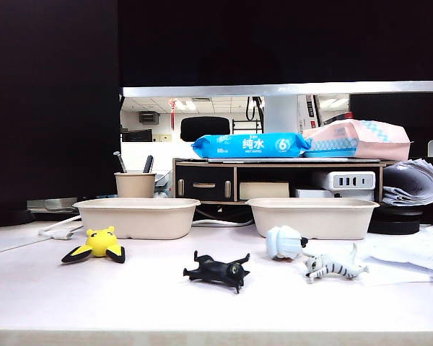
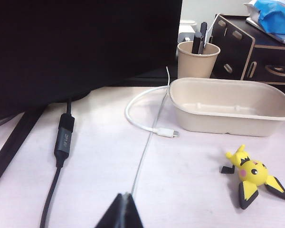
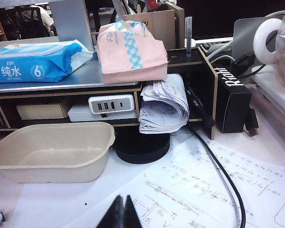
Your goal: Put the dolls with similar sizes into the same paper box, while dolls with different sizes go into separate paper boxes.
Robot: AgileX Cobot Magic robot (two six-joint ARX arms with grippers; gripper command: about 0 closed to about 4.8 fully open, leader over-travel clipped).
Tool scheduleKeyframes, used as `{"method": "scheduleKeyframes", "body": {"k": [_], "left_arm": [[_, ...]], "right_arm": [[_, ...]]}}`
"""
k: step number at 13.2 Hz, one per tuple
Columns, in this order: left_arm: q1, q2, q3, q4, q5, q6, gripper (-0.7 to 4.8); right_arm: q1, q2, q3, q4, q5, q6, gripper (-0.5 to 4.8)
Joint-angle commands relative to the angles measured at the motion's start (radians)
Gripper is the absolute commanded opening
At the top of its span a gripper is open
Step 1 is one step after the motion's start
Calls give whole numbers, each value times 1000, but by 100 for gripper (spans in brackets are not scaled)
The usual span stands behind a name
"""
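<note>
Exterior view shows four dolls lying on the white table in front of two empty paper boxes, the left box and the right box, with neither arm in that frame. We see the left gripper only from its own wrist camera, fingertips pressed together and holding nothing; the yellow doll lies ahead of it and off to one side, with the left box just beyond. The right gripper is likewise closed and empty, the right box ahead of it. The black cat, the pale blue-white figure and the striped cat sit out of reach of both. We judge the dolls light, hard and rigid, the black cat glossy and likely slippery; thin limbs and tails look poor holds, so we would pinch each across the body.
</note>
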Motion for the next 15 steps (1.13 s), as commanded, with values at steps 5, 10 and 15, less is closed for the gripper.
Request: {"method": "scheduleKeyframes", "body": {"k": [5, 10, 15], "left_arm": [[-76, 187, 1, 10, 0, 3, -5], [-161, 270, 1, 27, -2, 4, -5], [-260, 270, 1, 40, 0, 3, -5]], "right_arm": [[0, 0, -5, 198, -80, 215, 1], [-1, 23, 208, 258, -156, 315, 0], [135, 668, 665, 209, -406, 315, -2]]}}
